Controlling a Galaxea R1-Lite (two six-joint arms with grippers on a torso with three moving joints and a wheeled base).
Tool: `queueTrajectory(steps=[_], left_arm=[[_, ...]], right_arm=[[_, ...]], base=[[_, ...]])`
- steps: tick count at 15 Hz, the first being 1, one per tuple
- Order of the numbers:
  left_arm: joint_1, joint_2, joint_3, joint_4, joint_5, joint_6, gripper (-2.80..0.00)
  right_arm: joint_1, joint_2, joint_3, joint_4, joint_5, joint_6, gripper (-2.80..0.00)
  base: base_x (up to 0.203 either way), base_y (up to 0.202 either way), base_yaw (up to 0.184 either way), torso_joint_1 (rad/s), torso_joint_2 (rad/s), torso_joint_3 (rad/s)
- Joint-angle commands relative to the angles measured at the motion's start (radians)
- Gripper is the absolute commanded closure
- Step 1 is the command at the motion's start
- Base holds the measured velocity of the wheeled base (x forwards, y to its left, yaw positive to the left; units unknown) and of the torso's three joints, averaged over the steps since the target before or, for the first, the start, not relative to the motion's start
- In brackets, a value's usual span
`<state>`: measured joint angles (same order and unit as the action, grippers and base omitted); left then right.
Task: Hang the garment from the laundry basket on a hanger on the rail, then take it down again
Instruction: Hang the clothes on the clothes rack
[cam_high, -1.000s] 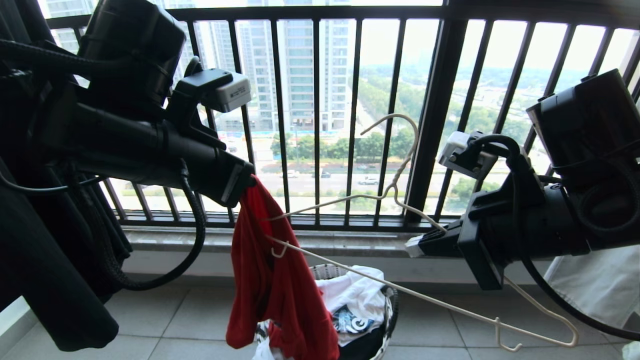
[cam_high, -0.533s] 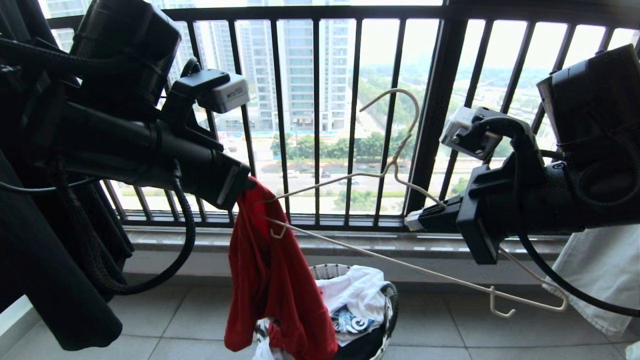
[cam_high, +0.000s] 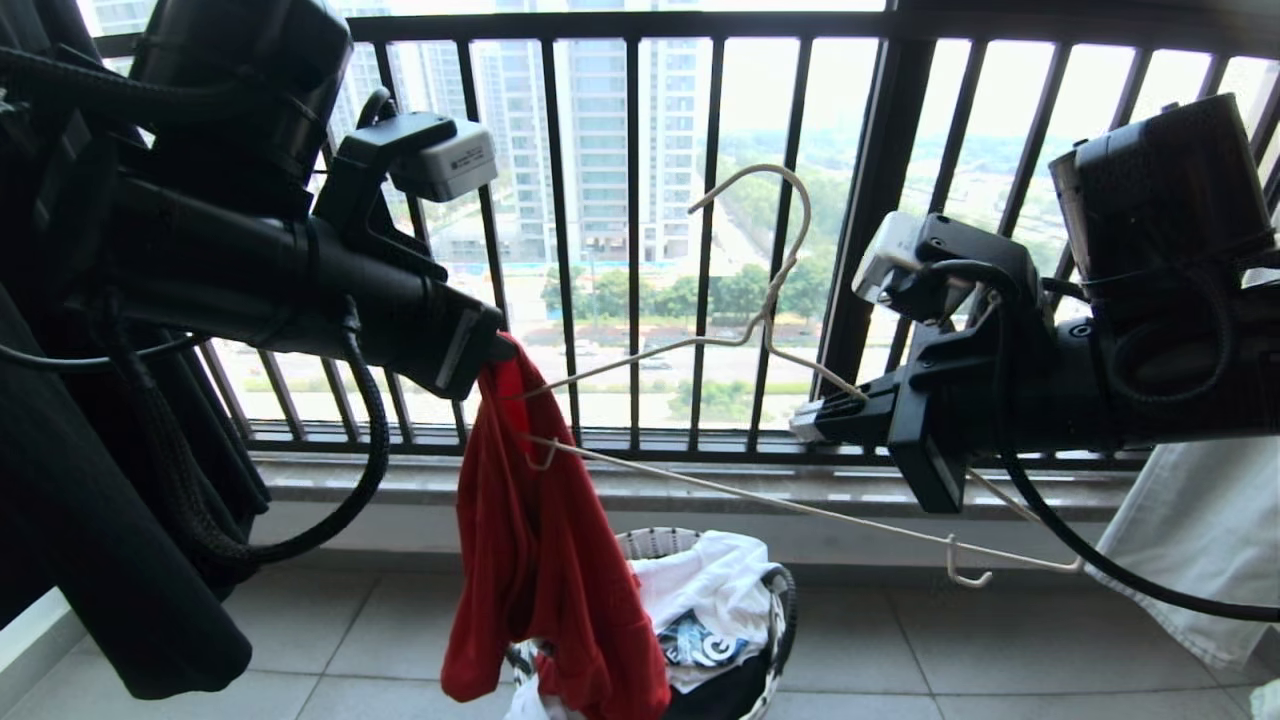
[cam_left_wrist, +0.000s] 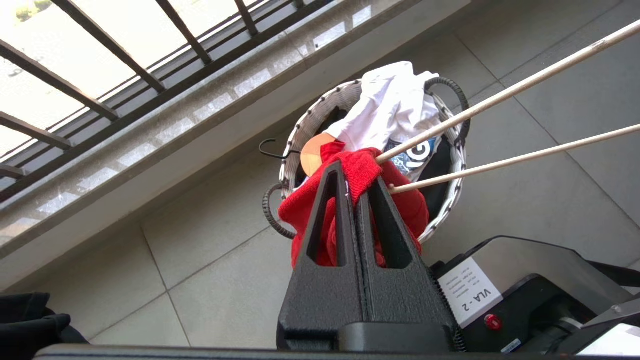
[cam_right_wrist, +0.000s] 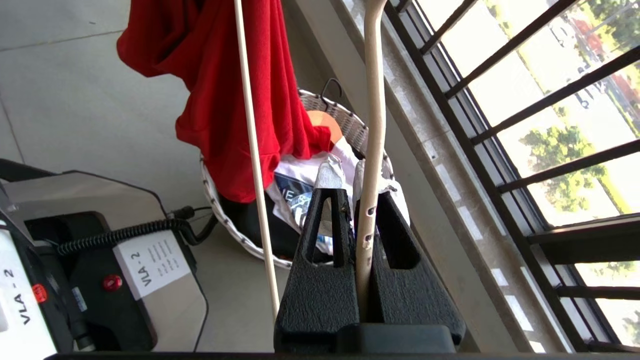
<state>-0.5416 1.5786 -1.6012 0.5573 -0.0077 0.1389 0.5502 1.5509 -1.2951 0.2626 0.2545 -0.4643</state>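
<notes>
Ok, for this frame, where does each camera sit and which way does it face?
Head view: up on the robot, facing the balcony railing; both arms show, left gripper and right gripper.
Left wrist view: behind the left gripper, looking down at the laundry basket past the clamped garment.
Right wrist view: behind the right gripper, looking down along the clamped hanger.
Shared: garment, hanger and basket appear in all three.

Red garment (cam_high: 540, 560) dangles over the laundry basket (cam_high: 780, 600) (cream hanger (cam_high: 760, 330) tilted alongside).
</notes>
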Motion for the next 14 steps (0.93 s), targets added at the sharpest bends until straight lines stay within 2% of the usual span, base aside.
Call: queueTrajectory(steps=[1,5,10,12,14], left_arm=[[0.009,0.013,-0.024,0.013,0.0,0.015,0.0],[0.021,0.061,-0.106,0.058,-0.002,0.027,0.0],[0.03,0.07,-0.121,0.102,-0.146,0.046,0.0],[0.077,0.079,-0.123,0.111,-0.228,0.127,0.0],[0.089,0.094,-0.167,0.111,-0.263,0.154,0.0]], right_arm=[[0.0,0.011,-0.001,0.0,0.002,-0.036,0.0],[0.005,0.02,-0.005,-0.001,0.003,-0.073,0.0],[0.013,0.04,-0.009,-0.1,0.003,-0.079,0.0],[0.013,0.03,0.006,-0.1,0.003,-0.08,0.0],[0.014,0.028,0.019,-0.103,0.003,-0.077,0.0]], base=[[0.0,0.0,0.0,0.0,0.0,0.0],[0.0,0.0,0.0,0.0,0.0,0.0],[0.0,0.0,0.0,0.0,0.0,0.0],[0.0,0.0,0.0,0.0,0.0,0.0],[0.0,0.0,0.0,0.0,0.0,0.0]])
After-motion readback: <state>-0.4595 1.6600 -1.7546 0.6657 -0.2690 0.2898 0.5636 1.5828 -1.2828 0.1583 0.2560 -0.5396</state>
